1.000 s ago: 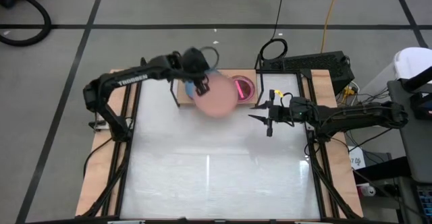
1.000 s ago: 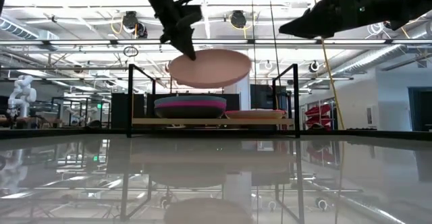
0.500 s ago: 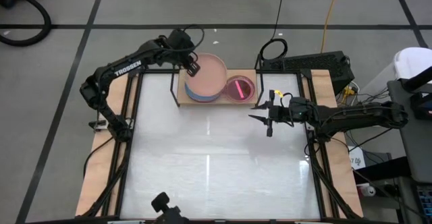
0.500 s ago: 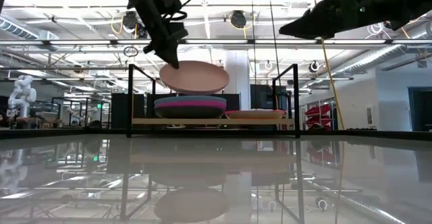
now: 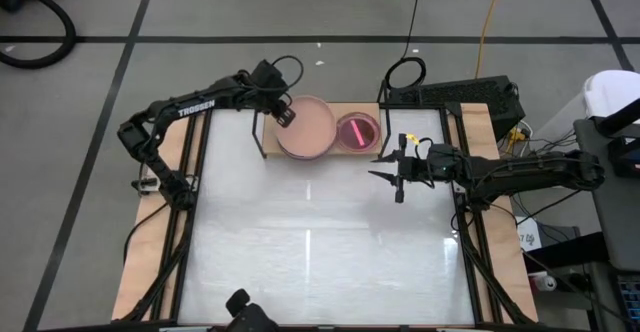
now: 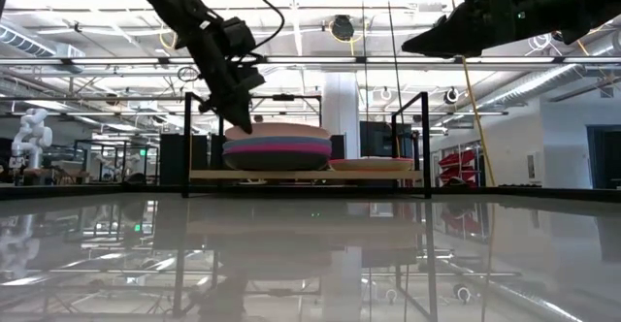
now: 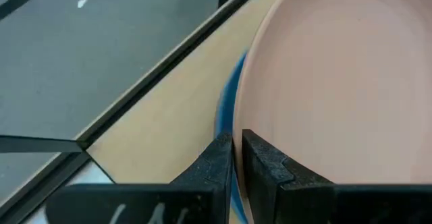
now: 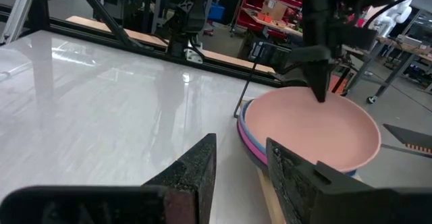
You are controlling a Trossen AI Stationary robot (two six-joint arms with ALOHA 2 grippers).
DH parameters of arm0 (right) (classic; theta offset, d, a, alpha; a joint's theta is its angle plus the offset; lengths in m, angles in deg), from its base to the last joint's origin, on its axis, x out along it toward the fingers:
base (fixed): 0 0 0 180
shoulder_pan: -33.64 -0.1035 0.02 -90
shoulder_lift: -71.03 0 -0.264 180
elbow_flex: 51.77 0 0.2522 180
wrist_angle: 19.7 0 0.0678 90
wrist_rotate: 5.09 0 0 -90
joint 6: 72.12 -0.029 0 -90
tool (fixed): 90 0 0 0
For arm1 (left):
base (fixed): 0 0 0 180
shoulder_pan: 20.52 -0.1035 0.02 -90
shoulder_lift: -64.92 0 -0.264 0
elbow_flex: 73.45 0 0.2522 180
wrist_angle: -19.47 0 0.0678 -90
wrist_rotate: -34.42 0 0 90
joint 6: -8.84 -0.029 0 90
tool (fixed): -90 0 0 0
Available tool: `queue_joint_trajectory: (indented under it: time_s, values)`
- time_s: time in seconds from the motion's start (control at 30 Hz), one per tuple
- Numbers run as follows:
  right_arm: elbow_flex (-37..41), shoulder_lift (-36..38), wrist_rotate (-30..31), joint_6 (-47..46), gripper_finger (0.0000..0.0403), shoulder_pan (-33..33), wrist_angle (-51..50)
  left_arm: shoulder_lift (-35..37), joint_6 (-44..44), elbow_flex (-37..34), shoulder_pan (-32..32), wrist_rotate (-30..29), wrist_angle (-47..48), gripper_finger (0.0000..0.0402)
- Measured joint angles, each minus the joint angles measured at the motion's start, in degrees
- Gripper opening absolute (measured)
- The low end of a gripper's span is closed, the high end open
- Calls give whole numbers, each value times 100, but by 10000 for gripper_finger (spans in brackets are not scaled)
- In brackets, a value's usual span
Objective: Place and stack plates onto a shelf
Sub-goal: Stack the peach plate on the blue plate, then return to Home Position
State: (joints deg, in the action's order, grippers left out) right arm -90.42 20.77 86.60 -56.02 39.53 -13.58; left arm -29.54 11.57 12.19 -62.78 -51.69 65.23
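Nearest us, the white table point(image 5: 310, 262) lies bare and glossy. Over its far right part hangs the right gripper point(image 5: 388, 177), well above the surface, its fingers parted to a middling gap with nothing between them. It points across at the shelf point(image 6: 301, 175), near it but touching nothing. The shelf stands at the table's far edge, a light wooden board between thin black uprights. On its left part sits a stack, with the pink plate point(image 5: 308, 127) lying flat on top and the blue plate point(image 6: 277, 142) and a magenta one point(image 6: 277, 151) showing as bands beneath it. Just beside the stack, to the right on the same board, lies a smaller magenta plate point(image 5: 357, 132). And here is the action: the left gripper point(image 5: 283, 115) comes down at the far-left rim of the pink plate. Its fingers point(image 7: 219, 163) stand narrow, pinched on that rim, one outside the plate and one inside, while the plate's weight sits on the stack.
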Motion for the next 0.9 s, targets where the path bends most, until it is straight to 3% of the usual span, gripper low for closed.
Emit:
queue_joint_trajectory:
  time_s: [0.43,0.73,0.9]
  values:
    - [2,0,4,0,112,0,17,2,12,-157,-230,60,-369,37]
    - [2,0,4,0,112,0,17,0,-117,-85,-162,134,-271,142]
    - [2,0,4,0,112,0,17,-11,-78,549,-103,115,463,185]
